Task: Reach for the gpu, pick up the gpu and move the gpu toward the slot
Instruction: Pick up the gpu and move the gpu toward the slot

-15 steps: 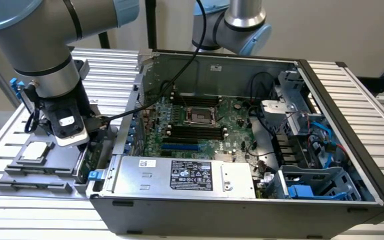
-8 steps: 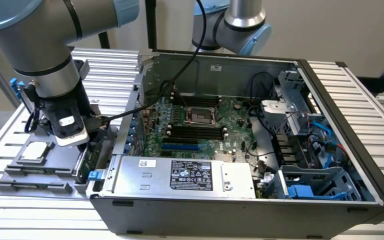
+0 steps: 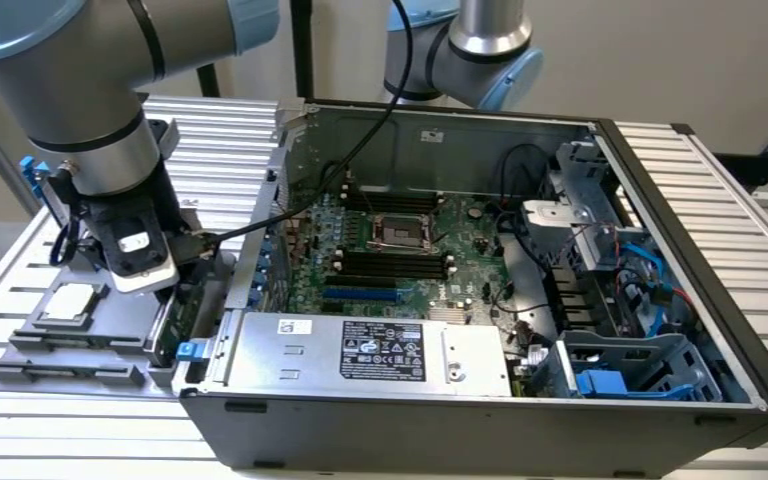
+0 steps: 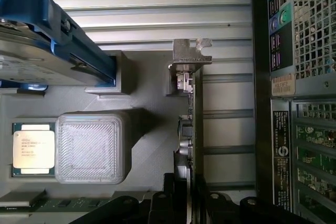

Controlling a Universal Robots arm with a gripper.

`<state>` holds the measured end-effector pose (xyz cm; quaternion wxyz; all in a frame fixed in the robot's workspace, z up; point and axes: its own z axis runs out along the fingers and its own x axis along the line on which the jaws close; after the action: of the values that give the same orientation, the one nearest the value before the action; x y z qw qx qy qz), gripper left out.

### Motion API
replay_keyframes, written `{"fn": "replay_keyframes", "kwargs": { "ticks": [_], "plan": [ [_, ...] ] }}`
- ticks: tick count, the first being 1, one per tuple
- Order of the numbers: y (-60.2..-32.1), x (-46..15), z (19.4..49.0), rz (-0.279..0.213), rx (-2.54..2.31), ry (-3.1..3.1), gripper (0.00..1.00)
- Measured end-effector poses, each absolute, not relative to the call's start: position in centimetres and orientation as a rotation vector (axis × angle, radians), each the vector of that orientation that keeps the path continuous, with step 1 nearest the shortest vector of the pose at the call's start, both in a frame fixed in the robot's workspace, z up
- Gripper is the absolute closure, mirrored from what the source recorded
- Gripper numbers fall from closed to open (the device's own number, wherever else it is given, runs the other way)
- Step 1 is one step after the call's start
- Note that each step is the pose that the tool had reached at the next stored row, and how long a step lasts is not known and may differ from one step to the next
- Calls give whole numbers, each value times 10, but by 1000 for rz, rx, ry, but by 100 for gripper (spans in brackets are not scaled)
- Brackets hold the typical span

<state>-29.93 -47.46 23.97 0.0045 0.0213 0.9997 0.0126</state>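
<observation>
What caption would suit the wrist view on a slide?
Gripper at the edge-on gpu, which stands in the grey holder between the processor chip and the computer case.

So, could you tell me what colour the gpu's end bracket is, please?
The end bracket is silver-grey; wrist view shows it best.

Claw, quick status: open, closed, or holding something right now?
Claw: lowered at the edge-on gpu; it is clamped on the card.
</observation>
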Motion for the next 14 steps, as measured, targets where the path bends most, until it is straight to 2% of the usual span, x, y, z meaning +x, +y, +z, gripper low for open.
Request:
{"fn": "replay_keyframes", "kwargs": {
  "ticks": [14],
  "plan": [
    [-475, -297, 243, 46, 51, 3146, 74]
  ]
}}
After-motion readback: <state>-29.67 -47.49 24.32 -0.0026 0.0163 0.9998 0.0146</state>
